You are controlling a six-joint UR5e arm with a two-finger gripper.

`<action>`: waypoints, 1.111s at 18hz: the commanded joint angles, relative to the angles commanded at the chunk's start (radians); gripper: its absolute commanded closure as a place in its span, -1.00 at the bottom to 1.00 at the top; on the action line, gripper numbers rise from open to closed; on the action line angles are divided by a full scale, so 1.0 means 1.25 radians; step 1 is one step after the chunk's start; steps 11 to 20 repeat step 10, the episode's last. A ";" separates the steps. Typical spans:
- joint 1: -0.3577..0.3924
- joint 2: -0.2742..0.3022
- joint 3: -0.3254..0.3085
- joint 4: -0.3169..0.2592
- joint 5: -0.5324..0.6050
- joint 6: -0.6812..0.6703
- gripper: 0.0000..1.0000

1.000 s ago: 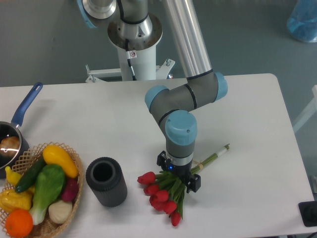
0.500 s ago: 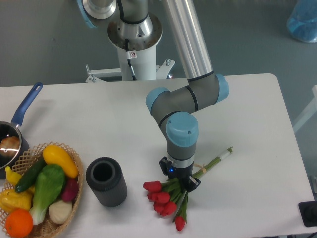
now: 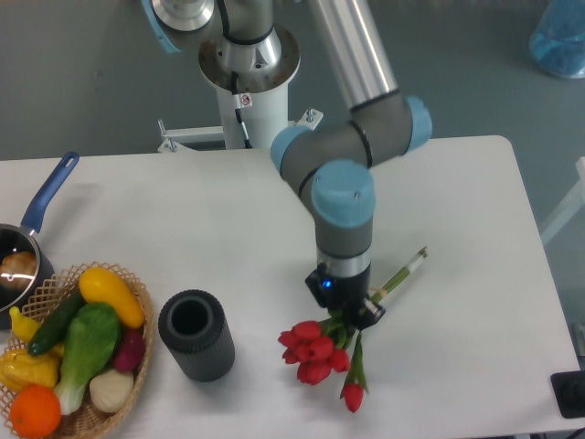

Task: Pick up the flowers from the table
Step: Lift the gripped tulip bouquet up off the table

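red and green flowers (image 3: 317, 348), white table (image 3: 183, 229), black claw (image 3: 352, 315)

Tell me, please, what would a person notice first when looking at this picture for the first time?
Most striking is the bunch of red flowers near the front middle of the white table, its stems gripped in the robot's hand under the grey and blue arm. At the front left stands a basket of colourful fruit and vegetables, with a dark cylindrical cup beside it.

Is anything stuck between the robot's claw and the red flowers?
Nothing visible. The gripper is already at the stems of the flowers. The dark cylinder stands off to the side on the table.
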 joint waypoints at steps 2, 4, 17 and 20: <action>0.015 0.016 0.014 -0.040 -0.009 0.002 0.84; 0.020 0.022 0.032 -0.050 -0.031 0.001 0.84; 0.028 0.064 0.080 -0.172 -0.033 0.011 0.82; 0.028 0.064 0.080 -0.172 -0.033 0.011 0.82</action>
